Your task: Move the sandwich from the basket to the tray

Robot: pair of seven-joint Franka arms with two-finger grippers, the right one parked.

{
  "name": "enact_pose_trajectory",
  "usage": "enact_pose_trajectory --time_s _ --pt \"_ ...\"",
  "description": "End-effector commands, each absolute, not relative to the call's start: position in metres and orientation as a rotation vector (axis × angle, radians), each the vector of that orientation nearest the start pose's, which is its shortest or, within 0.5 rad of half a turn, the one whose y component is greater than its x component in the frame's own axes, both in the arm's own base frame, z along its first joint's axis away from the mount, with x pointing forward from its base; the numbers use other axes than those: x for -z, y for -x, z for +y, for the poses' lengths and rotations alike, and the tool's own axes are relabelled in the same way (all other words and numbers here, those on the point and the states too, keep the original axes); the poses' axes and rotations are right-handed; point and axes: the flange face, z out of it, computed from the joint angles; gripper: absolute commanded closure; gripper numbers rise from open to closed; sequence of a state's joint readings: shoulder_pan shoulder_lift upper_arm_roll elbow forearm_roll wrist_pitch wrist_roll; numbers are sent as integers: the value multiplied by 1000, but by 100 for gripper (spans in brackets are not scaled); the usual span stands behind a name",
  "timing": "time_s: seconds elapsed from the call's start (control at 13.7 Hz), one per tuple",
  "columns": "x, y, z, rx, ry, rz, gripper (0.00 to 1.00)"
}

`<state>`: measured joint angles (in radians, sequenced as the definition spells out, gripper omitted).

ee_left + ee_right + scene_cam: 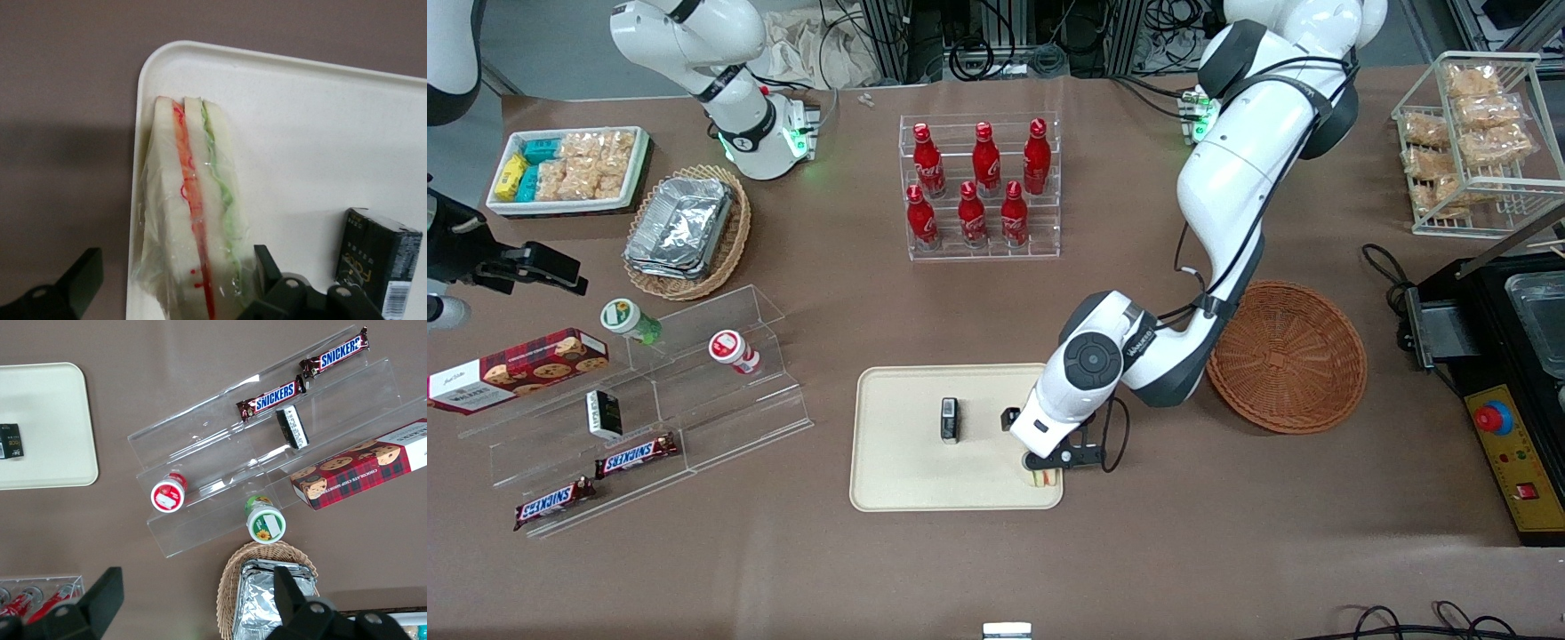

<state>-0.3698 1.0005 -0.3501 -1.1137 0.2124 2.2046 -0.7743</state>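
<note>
The sandwich (193,220), a wrapped wedge with red, orange and green filling, lies on the cream tray (320,133) at a rounded corner. My left gripper (176,255) is open and straddles it. One finger (265,267) stands close beside the green-filling side, the other finger (83,280) stands apart over the brown table. In the front view the gripper (1049,464) hangs low over the sandwich (1042,478), at the tray (907,480) corner nearest the camera on the working arm's side. The reddish-brown basket (1288,356) sits beside the tray toward the working arm's end, with nothing in it.
A small black box (950,420) stands on the tray near its middle. A rack of red bottles (980,187) is farther from the camera. Acrylic steps with snack bars (636,453) and a tan wicker basket of foil containers (685,231) lie toward the parked arm's end.
</note>
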Motion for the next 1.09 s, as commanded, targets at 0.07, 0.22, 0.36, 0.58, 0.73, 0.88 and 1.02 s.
enact_pose_trajectory --time_s 0.07,0.22,0.36,0.58,0.73,0.88,1.02 --pt "-271 -655 -434 96 3276 -218 1" --pt "-317 -664 -396 20 3204 -277 1" --pt "-372 -672 -345 -42 3134 -334 1" --pt "-431 -675 -282 -59 3098 -312 1" --pt "-461 -666 -250 -80 3135 -220 1" --pt "-478 -647 -214 -82 3119 -87 1" --pt "-485 -628 -174 -50 3084 32 1"
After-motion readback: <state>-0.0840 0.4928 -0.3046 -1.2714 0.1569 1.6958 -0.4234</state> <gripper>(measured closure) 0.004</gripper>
